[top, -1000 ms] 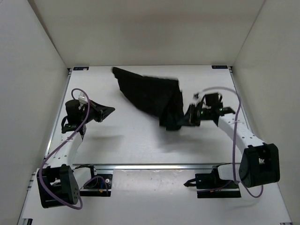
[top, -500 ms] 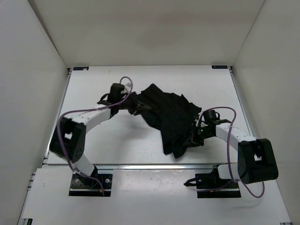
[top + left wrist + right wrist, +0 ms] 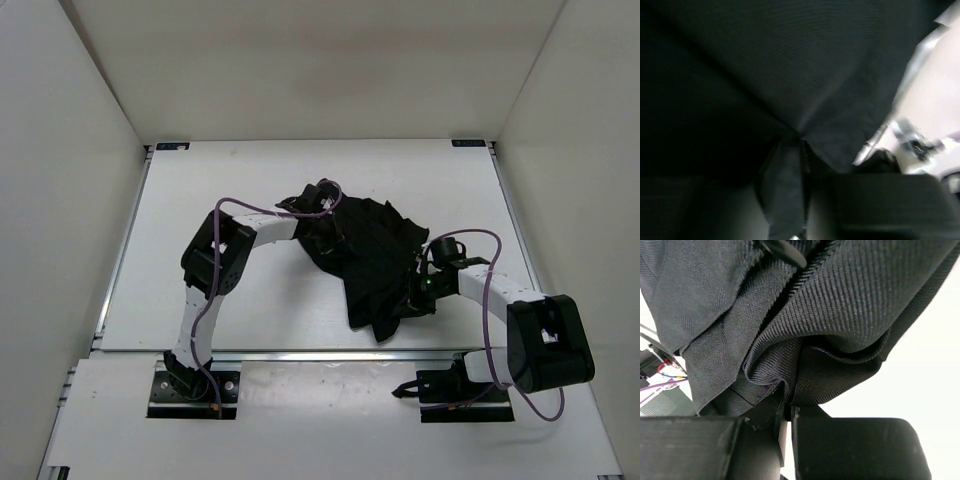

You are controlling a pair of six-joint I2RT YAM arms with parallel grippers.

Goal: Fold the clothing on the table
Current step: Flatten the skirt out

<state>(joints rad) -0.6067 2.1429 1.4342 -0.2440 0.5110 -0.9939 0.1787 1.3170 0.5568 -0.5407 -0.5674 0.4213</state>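
The clothing (image 3: 365, 260) is a black garment bunched in the middle of the white table (image 3: 200, 190). My left gripper (image 3: 330, 218) sits at its upper left edge. In the left wrist view, dark and blurred, cloth (image 3: 790, 75) fills most of the frame. A hanging fold lies between the jaws of my left gripper (image 3: 797, 200), which stand apart and open. My right gripper (image 3: 412, 298) is at the garment's right edge. Seen from the right wrist, that gripper (image 3: 788, 412) is shut on a pinched fold of the ribbed fabric (image 3: 815, 305).
White walls (image 3: 80, 150) enclose the table on three sides. A metal rail (image 3: 300, 353) runs along the near edge, ahead of the arm bases. Purple cables (image 3: 250, 208) loop along both arms.
My left arm has swung from the table's left side over to the garment and its jaws have opened. The garment has been drawn nearer and bunched up, with the right gripper still holding it.
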